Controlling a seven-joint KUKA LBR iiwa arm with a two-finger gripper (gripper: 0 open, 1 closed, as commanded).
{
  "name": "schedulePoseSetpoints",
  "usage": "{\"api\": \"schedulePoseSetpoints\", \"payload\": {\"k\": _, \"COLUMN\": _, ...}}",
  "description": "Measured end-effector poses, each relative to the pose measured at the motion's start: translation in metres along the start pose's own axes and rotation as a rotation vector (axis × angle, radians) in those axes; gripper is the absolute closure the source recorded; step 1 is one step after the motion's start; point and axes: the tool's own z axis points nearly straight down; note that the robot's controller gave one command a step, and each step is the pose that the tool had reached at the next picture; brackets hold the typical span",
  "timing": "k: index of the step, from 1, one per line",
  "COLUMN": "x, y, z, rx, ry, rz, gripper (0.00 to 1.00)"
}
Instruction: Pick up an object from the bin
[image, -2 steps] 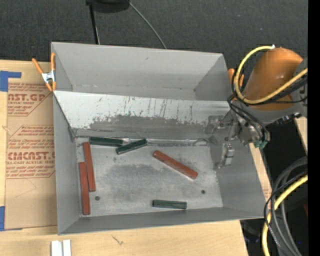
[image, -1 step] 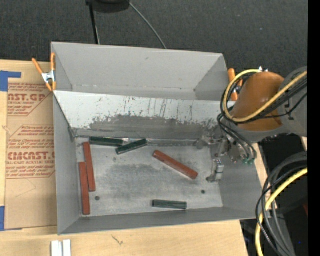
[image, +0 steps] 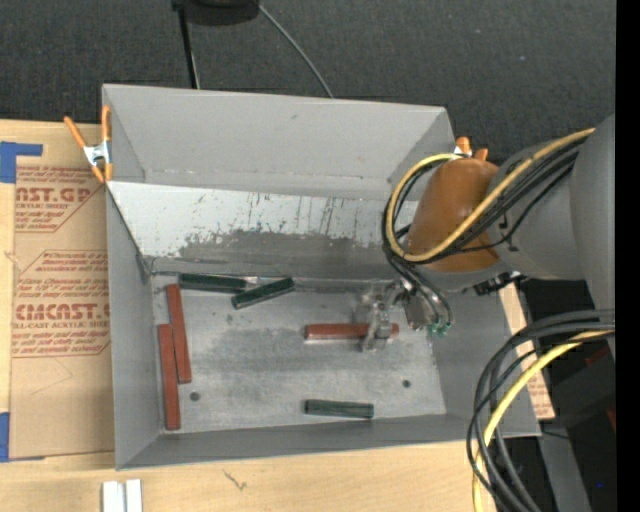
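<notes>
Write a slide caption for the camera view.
Gripper at the right end of the red bar in the middle of the bin.

From my console I counted six loose pieces in the one grey bin (image: 270, 150), of two kinds. Three were red-brown: the outer red-brown bar (image: 168, 385) and the inner red-brown bar (image: 180, 335) on the left, and the middle red-brown bar (image: 328, 331). Three were dark green: the back green bar (image: 208, 283), the tilted green bar (image: 263, 292) and the front green bar (image: 338, 408).
</notes>
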Motion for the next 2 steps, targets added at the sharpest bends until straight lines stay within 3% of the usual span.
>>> {"api": "schedulePoseSetpoints", "payload": {"k": 1, "x": 0.0, "y": 0.0, "z": 0.0, "rx": 0.0, "ry": 0.0, "rz": 0.0, "gripper": 1.0}}
{"api": "schedulePoseSetpoints", "payload": {"k": 2, "x": 0.003, "y": -0.009, "z": -0.153, "rx": 0.001, "ry": -0.004, "rz": 0.04, "gripper": 1.0}}
